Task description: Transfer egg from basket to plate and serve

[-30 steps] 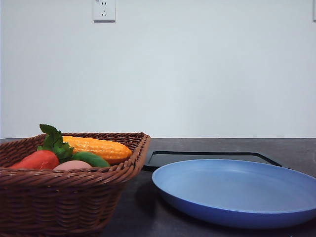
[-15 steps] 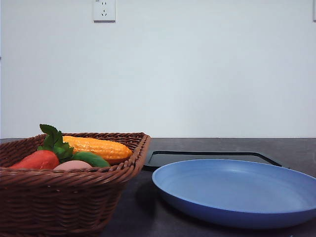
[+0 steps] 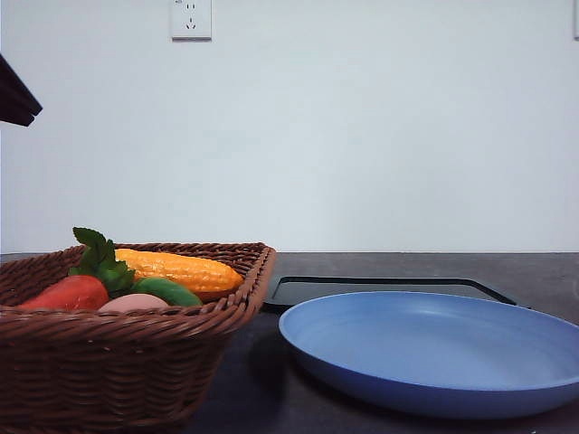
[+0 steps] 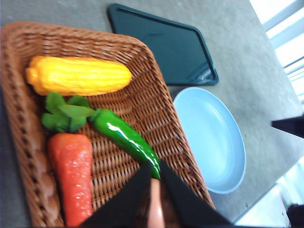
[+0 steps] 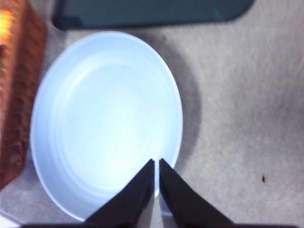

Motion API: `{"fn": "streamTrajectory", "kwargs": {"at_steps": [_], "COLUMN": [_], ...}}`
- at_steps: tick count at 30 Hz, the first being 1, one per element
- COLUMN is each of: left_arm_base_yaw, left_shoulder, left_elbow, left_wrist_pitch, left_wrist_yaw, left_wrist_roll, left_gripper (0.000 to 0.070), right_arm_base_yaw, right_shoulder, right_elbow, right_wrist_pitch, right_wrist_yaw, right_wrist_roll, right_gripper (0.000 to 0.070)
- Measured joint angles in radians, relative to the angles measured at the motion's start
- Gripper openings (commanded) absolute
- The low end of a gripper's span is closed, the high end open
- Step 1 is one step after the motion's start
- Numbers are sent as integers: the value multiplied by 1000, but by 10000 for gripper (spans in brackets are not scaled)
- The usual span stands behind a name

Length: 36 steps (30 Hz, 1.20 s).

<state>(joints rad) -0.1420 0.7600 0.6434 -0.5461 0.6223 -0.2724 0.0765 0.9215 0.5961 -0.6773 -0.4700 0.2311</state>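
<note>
— Four items fill the wicker basket (image 4: 156, 118): a corn cob (image 4: 78, 76), a green pepper (image 4: 124, 137), a red leafy vegetable (image 4: 71, 175) and the egg (image 3: 133, 303). Where is the egg?

— Near the basket's front rim, beside the pepper; the left gripper (image 4: 156, 172) hovers above it, fingers nearly together, grasping nothing.

— And the right gripper (image 5: 156, 166)?

— Clenched too, empty, to the right of the blue plate (image 5: 76, 142), which sits beside the basket, before a black tray (image 3: 380, 287).
</note>
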Motion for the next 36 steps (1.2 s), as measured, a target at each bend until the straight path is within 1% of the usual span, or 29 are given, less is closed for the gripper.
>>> {"fn": "streamTrajectory", "kwargs": {"at_steps": [2,3,4,7,9,13,20,25,31,34,36], "left_arm_base_yaw": [-5,-6,-8,-13,-13,-13,-14,-13,-13,-13,-13], "left_shoulder": [0,0,0,0,0,0,0,0,0,0,0], "left_elbow": [0,0,0,0,0,0,0,0,0,0,0], "left_wrist_pitch": [0,0,0,0,0,0,-16,-32,-50,-52,-57], "left_wrist_yaw": [1,1,1,2,2,6,10,10,10,10,10], "left_wrist_roll": [0,0,0,0,0,0,0,1,4,6,9], "left_gripper": [214,237,259,300,311,311,311,311,311,310,310], "right_arm_base_yaw": [0,0,0,2,8,24,58,74,85,85,86], "right_shoulder": [23,35,46,78,99,153,265,342,417,434,435], "right_elbow": [0,0,0,0,0,0,0,0,0,0,0], "right_wrist_pitch": [0,0,0,0,1,19,116,183,239,249,252], "right_wrist_yaw": [0,0,0,0,1,1,1,1,1,2,2], "right_wrist_roll": [0,-2,-5,-11,-15,-17,-16,-13,10,23,33], "right_gripper": [218,248,260,260,260,260,258,235,133,44,6]}}
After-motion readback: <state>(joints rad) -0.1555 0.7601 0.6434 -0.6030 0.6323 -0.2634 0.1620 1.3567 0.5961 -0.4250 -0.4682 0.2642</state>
